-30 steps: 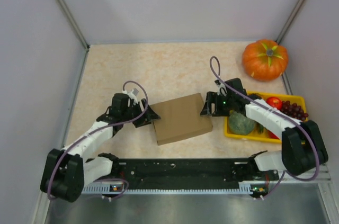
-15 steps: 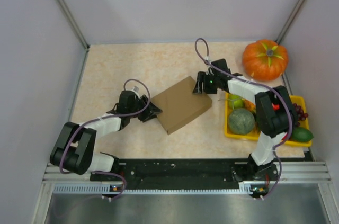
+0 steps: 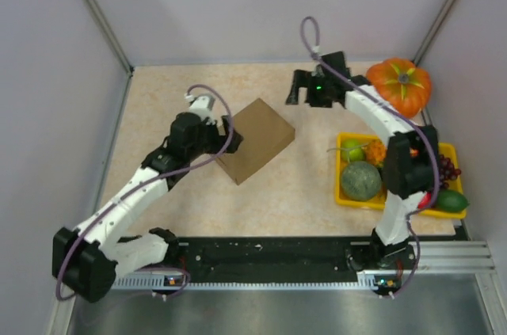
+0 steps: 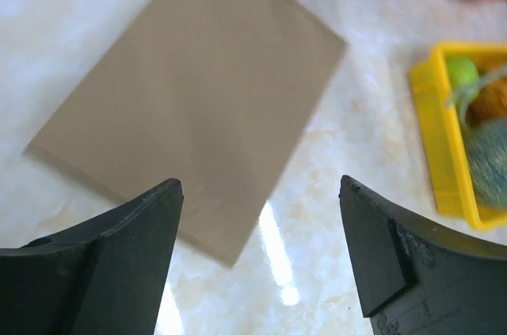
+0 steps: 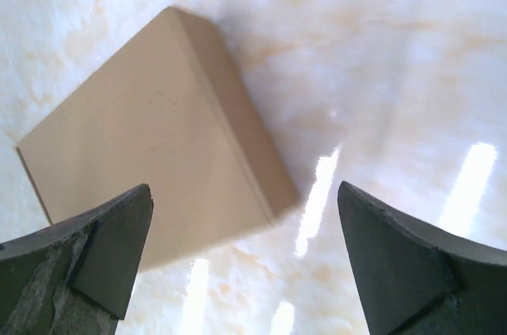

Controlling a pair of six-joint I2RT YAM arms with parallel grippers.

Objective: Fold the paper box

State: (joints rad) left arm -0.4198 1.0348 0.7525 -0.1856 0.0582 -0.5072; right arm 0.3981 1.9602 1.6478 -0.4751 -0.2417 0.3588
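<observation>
Left tool (image 4: 260, 192): both dark fingers stand wide apart with nothing between them. I judge it free of the load, hanging just at the left edge of the box.
Right tool (image 5: 244, 192): it is spread just as wide and holds nothing. From above it sits toward the far side of the bench, well apart from the box and close to the pumpkin.
Task's thing: a plain brown, matte, unprinted paper box (image 3: 255, 139) lies flat on the bench, between the two arms and nearer the left one. No finger touches it, as far as I can see.
Shape as it lies: the right wrist view shows a flat top face and one upright side wall meeting at a crisp edge. No loose flap, slit or open seam shows in any view.
Progress: to my eye the folding is done or all but done, since this reads as a closed package and not a flat sheet. Whether the closing tabs are tucked home I cannot tell, because the underside and far walls are hidden.
What is left: at most a press or a check of the closure, in my judgement.
Heading: seen from above, the box is turned diamond-wise, with one corner toward the back wall.
Long axis: it runs on the diagonal from near-left to far-right.
Surroundings: a pale marbled bench (image 3: 174, 97) carries everything. A yellow plastic tray (image 3: 339, 180) of fruit sits to the right, apart from the box. A round, ribbed orange pumpkin (image 3: 398, 88) stands in the far right corner.
</observation>
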